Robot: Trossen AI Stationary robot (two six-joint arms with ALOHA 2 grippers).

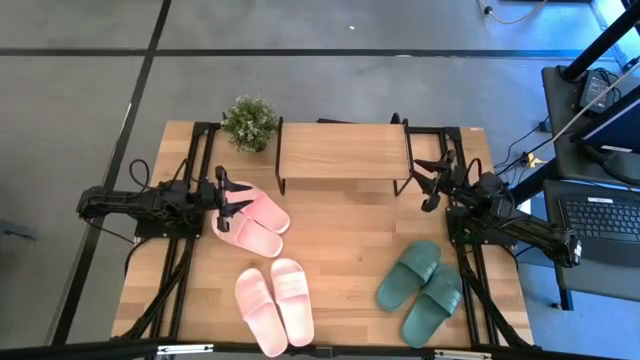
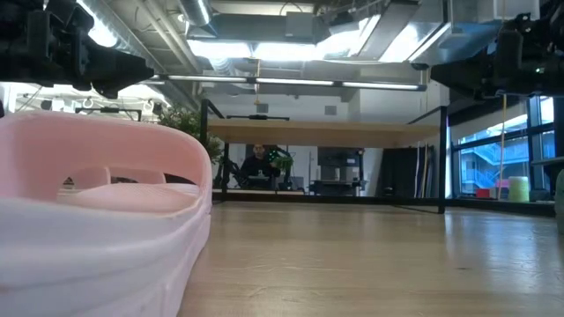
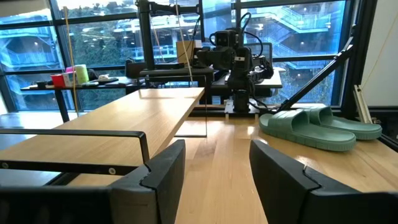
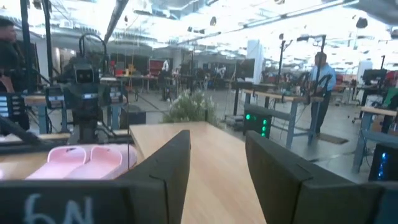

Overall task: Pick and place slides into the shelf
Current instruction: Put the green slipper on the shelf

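Three pairs of slides lie sole-down on the table. One pink pair (image 1: 258, 222) is left of centre and also shows in the right wrist view (image 4: 87, 158). A second pink pair (image 1: 275, 305) lies at the near edge, close to the low camera (image 2: 97, 220). The green pair (image 1: 422, 290) (image 3: 320, 126) is near right. The shelf (image 1: 340, 152) (image 3: 124, 127) stands at the far middle on thin black legs, its top bare. My left gripper (image 1: 238, 202) (image 3: 214, 155) hovers open over the left edge of the first pink pair. My right gripper (image 1: 428, 185) (image 4: 217, 146) hovers open by the shelf's right end.
A small potted plant (image 1: 249, 122) stands at the shelf's far left corner. Bare table lies between the shelf and the slides (image 1: 350, 235). In the room beyond, desks and people show, one person behind the shelf (image 2: 257, 163).
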